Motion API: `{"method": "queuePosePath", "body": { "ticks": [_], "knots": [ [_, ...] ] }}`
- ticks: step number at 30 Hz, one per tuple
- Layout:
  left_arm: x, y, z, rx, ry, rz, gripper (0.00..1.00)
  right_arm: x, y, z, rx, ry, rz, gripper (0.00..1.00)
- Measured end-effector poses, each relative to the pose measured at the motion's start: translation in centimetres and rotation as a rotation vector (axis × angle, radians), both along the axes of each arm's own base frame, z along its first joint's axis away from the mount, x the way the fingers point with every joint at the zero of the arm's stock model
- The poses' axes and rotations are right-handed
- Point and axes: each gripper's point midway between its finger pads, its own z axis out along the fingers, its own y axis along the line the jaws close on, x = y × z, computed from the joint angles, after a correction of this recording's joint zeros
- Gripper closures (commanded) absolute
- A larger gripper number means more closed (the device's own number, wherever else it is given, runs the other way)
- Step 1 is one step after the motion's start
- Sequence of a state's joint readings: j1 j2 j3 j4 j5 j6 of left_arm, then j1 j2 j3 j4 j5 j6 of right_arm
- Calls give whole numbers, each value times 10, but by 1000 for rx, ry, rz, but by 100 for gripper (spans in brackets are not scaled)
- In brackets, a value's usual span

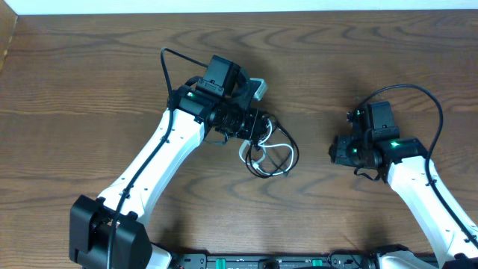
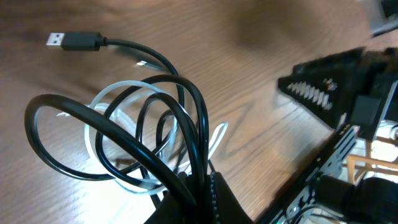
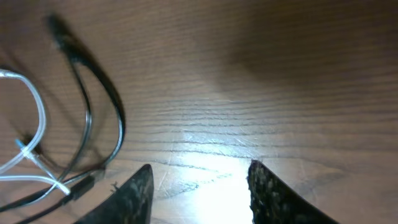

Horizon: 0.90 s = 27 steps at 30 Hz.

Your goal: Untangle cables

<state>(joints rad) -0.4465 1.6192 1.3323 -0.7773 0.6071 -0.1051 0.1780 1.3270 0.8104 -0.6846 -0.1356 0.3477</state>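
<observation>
From overhead, the left hand (image 1: 261, 128) is raised over the middle of the wooden desk (image 1: 89, 90), right at the upper edge of a small tangle. There the black cable (image 1: 293, 153) loops round the white cable (image 1: 246, 152). The right hand (image 1: 334, 149) sits off to the tangle's right, apart from it, with bare wood between them.

In the left wrist view, the left hand (image 2: 239, 134) is shut. The toothed finger (image 2: 314, 90) far out to the right is the right hand's, and both left fingers are together at the bottom edge. Several strands of the black cable (image 2: 203, 124) bunch together and run down against those left fingers. I cannot tell whether they are caught on them or only lying against them. The white cable (image 2: 124, 86) hangs in loops above the desk among the black loops. The black cord's USB plug (image 2: 73, 41) lies free at the upper left.

In the right wrist view, the right hand (image 3: 199, 168) is parted, with its two dark fingers (image 3: 134, 196) apart and only wood between them. The black cable (image 3: 119, 127) curves down the left side, and the white cable (image 3: 40, 118) loops just left of it. Neither cable touches the fingers.
</observation>
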Motion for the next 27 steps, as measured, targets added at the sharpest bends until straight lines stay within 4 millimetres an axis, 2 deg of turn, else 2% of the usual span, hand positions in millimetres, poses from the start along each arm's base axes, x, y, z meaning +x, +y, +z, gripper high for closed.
{"method": "queuePosePath", "body": {
  "ticks": [2,5,11,15,18,20,24,27],
  "knots": [
    [2,-7,6,-43,-10,-13,92,4,8,3,41,-18,20,44],
    [1,-18,16,-120,-17,-49,93,11,32,15,159,-72,124,41],
    [-7,-27,26,-195,6,-90,93,14,86,55,445,-211,379,33],
    [-11,-32,32,-236,18,-112,93,11,103,74,556,-261,468,32],
    [-14,-38,41,-297,18,-144,93,8,108,80,598,-264,497,34],
    [-16,-44,50,-352,12,-175,93,7,110,82,610,-269,508,42],
    [-23,-53,68,-456,13,-239,93,10,110,83,600,-289,515,70],
    [-26,-54,71,-480,26,-255,93,12,108,82,593,-279,485,88]
  ]
}}
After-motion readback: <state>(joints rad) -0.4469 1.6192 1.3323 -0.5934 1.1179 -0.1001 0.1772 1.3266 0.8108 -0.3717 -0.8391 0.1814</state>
